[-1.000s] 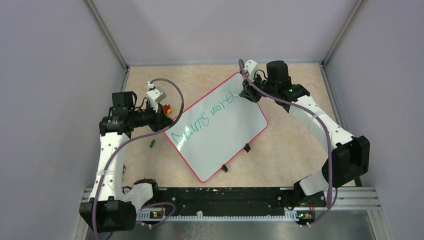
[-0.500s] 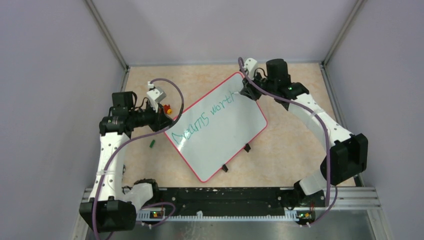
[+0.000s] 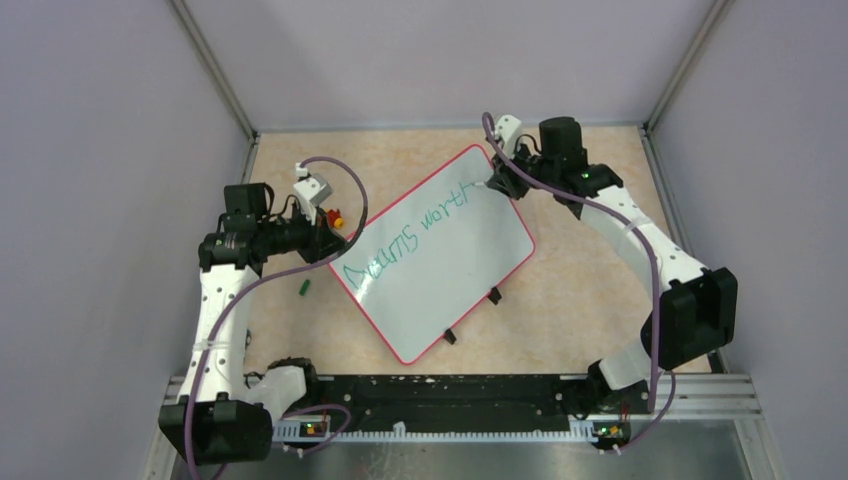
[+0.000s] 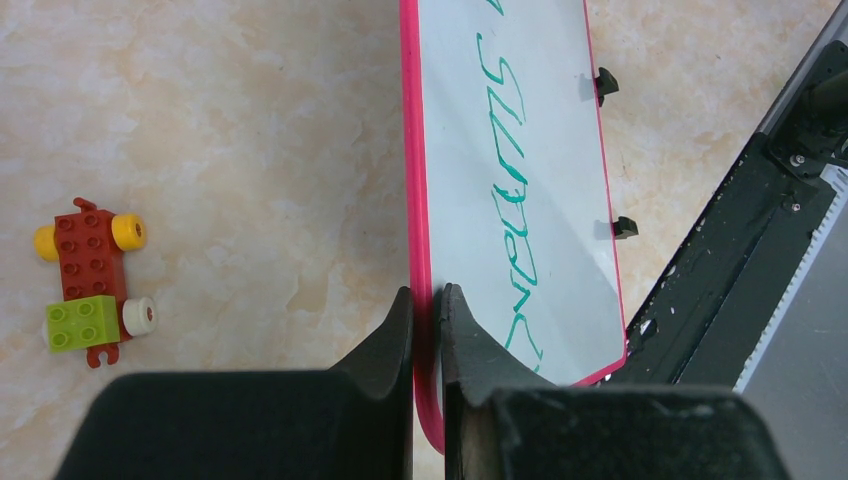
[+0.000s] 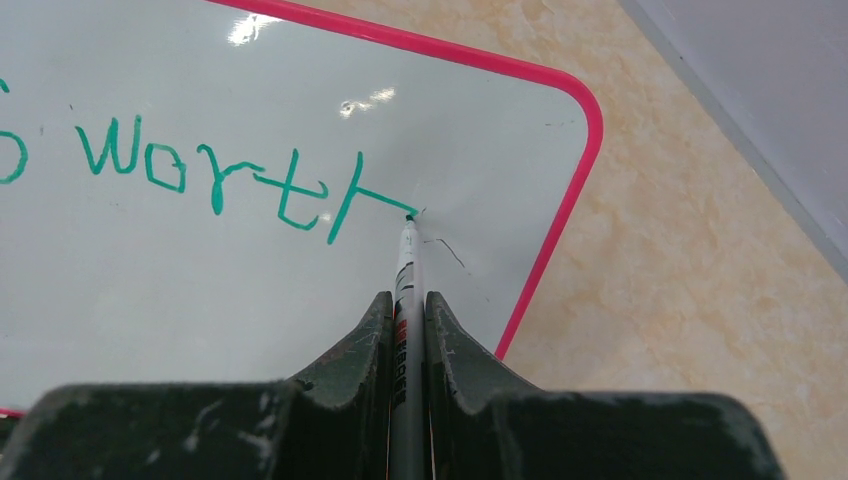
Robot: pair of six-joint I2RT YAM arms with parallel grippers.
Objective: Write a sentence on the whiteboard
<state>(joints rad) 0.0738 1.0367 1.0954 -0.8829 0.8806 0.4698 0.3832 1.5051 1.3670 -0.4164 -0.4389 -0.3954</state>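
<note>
Two arms flank one whiteboard (image 3: 440, 270), which stands tilted and askew in the middle of the marbled tabletop (image 3: 580, 270). The left tool (image 4: 428, 300) is clenched on the board's red rim near its left corner, one finger on either side of the edge. The right tool (image 5: 408, 300) hangs over the board's far corner. It is grasping a marker (image 5: 406, 255) whose tip touches the white surface at the end of the final green stroke. The left arm stands up from its base with its forearm level toward the board. The right arm arcs up from the near right and folds back leftward over the corner. The sentence (image 3: 405, 235) reads roughly "Dreams wort" plus a part-made letter, in a single line along the board's far long edge. A toy brick car (image 4: 88, 285) sits on the tabletop near the left tool, apart from the board. A small green piece (image 3: 305, 287) lies closer to the bases.
</note>
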